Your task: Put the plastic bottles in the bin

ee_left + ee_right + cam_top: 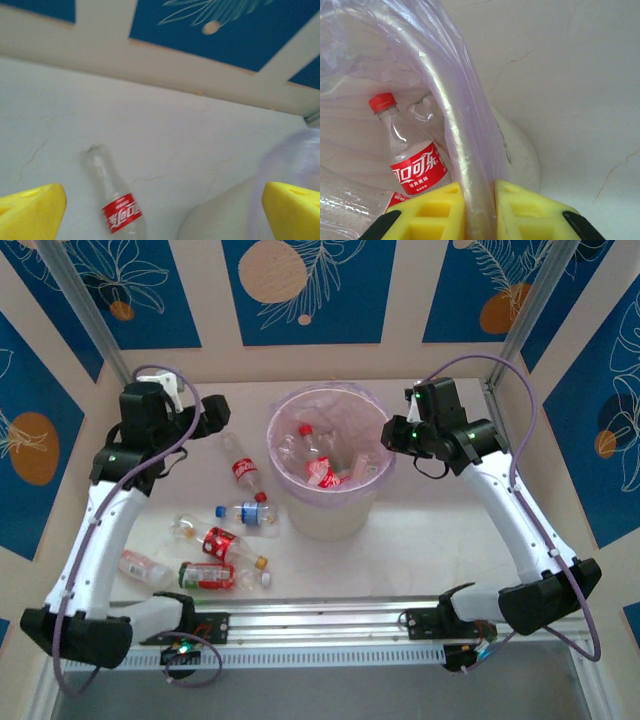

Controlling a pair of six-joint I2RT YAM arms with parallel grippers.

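While the right gripper pinches the bin by its bagged rim, jaws nearly closed on it, several plastic bottles lie inside. One red-capped bottle is plain; the rest blur behind the pinkish liner. The bin stands mid-table between the arms. Just left of it a red-capped bottle lies alone, its capped end cut off in the left wrist view. A loose cluster of bottles lies nearer the front. The left gripper hangs wide open and empty near the lone bottle. Bare table stretches right of the bin.
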